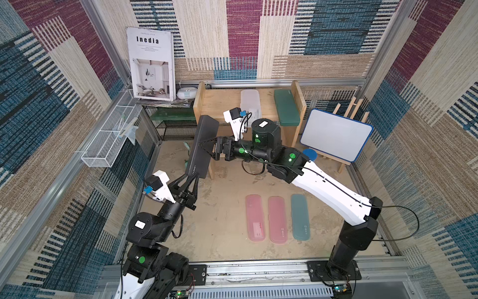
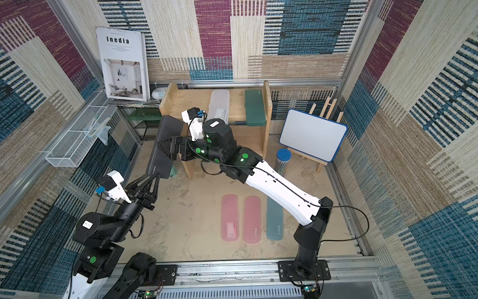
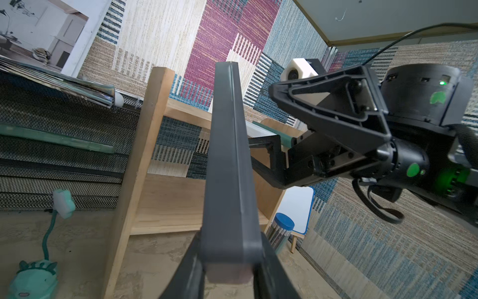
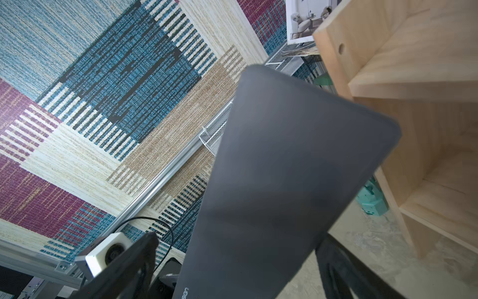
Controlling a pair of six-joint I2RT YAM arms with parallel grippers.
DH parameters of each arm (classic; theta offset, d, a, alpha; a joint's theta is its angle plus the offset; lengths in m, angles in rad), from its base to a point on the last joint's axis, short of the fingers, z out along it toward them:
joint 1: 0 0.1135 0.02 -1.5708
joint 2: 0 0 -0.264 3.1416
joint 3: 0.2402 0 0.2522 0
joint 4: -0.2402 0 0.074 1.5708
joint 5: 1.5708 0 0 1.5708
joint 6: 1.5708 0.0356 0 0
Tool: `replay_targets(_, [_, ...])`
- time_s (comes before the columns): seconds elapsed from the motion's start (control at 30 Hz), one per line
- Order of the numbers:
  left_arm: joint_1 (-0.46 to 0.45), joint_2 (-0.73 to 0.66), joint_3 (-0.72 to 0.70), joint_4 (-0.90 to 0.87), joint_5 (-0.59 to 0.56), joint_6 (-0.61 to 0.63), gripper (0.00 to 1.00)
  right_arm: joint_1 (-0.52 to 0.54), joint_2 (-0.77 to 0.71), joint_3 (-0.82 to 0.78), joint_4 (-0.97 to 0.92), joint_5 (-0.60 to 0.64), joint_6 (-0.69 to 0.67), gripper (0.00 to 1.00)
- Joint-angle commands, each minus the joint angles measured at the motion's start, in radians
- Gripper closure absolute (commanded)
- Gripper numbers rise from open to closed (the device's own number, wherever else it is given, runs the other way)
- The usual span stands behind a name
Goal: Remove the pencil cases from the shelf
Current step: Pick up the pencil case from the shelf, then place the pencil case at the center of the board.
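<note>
A dark grey pencil case [image 1: 204, 145] [image 2: 165, 145] hangs tilted in the air just left of the wooden shelf [image 1: 222, 103] [image 2: 188, 103]. My left gripper [image 1: 192, 177] [image 3: 230, 259] is shut on its near end. My right gripper [image 1: 208, 147] [image 4: 240, 239] stands open, its fingers straddling the case's width with gaps on both sides. A frosted white case [image 1: 250, 102] and a dark green case [image 1: 285, 107] lie on the shelf's top board. Two pink cases [image 1: 254, 217] [image 1: 277, 218] and a teal case [image 1: 300, 217] lie side by side on the floor.
A black mesh rack [image 1: 176, 126] stands left of the shelf with a book [image 1: 151, 63] leaning above it. A white wire basket [image 1: 108, 139] hangs on the left wall. A whiteboard on an easel [image 1: 336, 134] and a blue-lidded cylinder [image 2: 283, 160] stand right of the shelf.
</note>
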Motion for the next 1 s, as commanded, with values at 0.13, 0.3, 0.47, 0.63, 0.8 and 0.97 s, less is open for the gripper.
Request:
replay_targets(0.13, [0.0,-0.012,0.0,-0.008,0.007,0.034,0.72,0.027,0.099,0.112,-0.08,0.034,0.017,0.01])
replay_targets(0.3, [0.0,-0.023,-0.002,-0.027,-0.006,0.039,0.69,0.036,0.126,0.141,-0.111,0.056,0.016,0.0])
replay_targets(0.47, [-0.001,-0.018,0.007,-0.063,-0.043,0.044,0.47,0.041,0.123,0.144,-0.148,0.085,0.002,0.14])
replay_targets(0.63, [-0.001,-0.011,0.011,-0.084,-0.096,0.037,0.34,0.051,0.092,0.108,-0.183,0.138,-0.033,0.16])
replay_targets(0.8, [-0.001,0.002,0.018,-0.104,-0.153,0.043,0.28,0.052,0.033,-0.037,-0.193,0.166,-0.06,0.42])
replay_targets(0.97, [-0.001,0.005,0.034,-0.137,-0.224,0.062,0.23,0.05,-0.076,-0.295,-0.173,0.213,-0.05,0.43])
